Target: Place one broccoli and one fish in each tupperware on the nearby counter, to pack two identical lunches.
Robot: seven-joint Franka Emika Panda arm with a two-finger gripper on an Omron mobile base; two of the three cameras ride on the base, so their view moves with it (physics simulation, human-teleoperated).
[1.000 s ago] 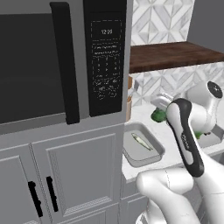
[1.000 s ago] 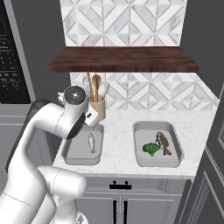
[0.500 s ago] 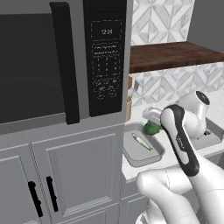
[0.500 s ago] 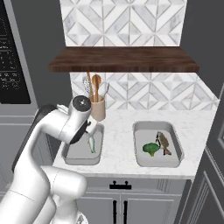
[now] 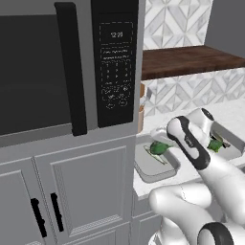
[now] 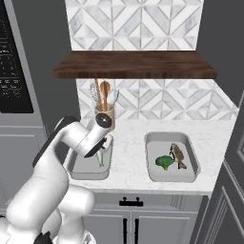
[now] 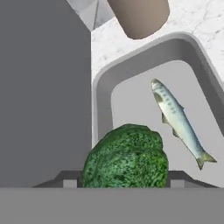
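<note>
The right tupperware (image 6: 172, 177) already has broccoli (image 6: 164, 162) and brown fish (image 6: 178, 156); the gripper (image 7: 124, 183) holds the second broccoli (image 7: 125, 159) over the left tupperware (image 7: 101, 94) beside the silver fish (image 7: 178, 121); only dropping remains.

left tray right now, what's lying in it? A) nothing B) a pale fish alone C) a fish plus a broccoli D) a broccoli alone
B: the hand view shows one pale fish lying on the left tray floor, while the broccoli sits between the fingers above it, not set down yet.
</note>
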